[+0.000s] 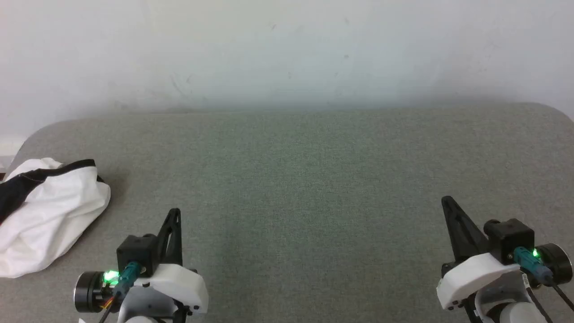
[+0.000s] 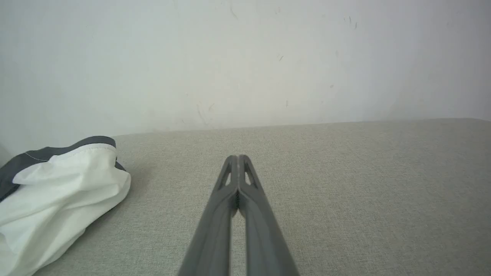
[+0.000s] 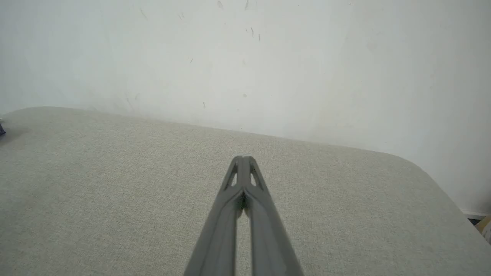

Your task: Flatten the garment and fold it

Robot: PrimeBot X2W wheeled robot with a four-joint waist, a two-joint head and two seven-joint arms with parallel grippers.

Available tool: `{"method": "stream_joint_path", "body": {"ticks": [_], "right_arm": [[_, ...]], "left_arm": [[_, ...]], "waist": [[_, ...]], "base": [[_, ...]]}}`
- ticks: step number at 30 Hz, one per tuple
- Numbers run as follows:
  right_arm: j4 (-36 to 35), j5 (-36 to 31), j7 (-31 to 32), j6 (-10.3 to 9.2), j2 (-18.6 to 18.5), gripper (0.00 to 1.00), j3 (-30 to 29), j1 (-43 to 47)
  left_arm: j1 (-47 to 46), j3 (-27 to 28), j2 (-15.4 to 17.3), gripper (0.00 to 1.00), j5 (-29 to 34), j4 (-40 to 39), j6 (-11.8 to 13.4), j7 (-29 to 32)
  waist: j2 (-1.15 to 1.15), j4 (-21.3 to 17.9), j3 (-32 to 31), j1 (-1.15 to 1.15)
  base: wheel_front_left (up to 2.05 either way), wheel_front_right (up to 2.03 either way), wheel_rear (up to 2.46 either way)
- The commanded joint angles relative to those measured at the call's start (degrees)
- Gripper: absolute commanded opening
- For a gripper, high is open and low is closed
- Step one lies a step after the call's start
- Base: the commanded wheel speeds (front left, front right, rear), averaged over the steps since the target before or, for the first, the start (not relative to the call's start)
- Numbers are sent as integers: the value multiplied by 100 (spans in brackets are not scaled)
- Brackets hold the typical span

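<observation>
Our left gripper (image 1: 175, 215) and right gripper (image 1: 448, 205) hover well above the grey padded surface (image 1: 296, 179), each with fingers pressed together and holding nothing. The shirt (image 1: 49, 215) lies in a crumpled heap at the surface's left edge, near our left gripper and well apart from the right. As we judge it, the first job is bringing it to the middle. We should part the left fingers before reaching, pinch one outer edge, perhaps the black band (image 2: 76, 147), not the bulk, then drag it toward the centre where both grippers can spread it.
</observation>
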Motion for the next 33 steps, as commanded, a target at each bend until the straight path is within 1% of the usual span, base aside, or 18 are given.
{"method": "stream_joint_path", "body": {"ticks": [1, 33], "right_arm": [[-32, -42, 3, -6, 19, 0, 1, -50], [-32, -42, 3, -6, 19, 0, 1, -50]], "left_arm": [[-73, 25, 25, 0, 38, -27, -46, 1], [-73, 25, 25, 0, 38, -27, -46, 1]], "waist": [[0, 0, 0, 0], [0, 0, 0, 0]], "base": [[0, 0, 0], [0, 0, 0]]}}
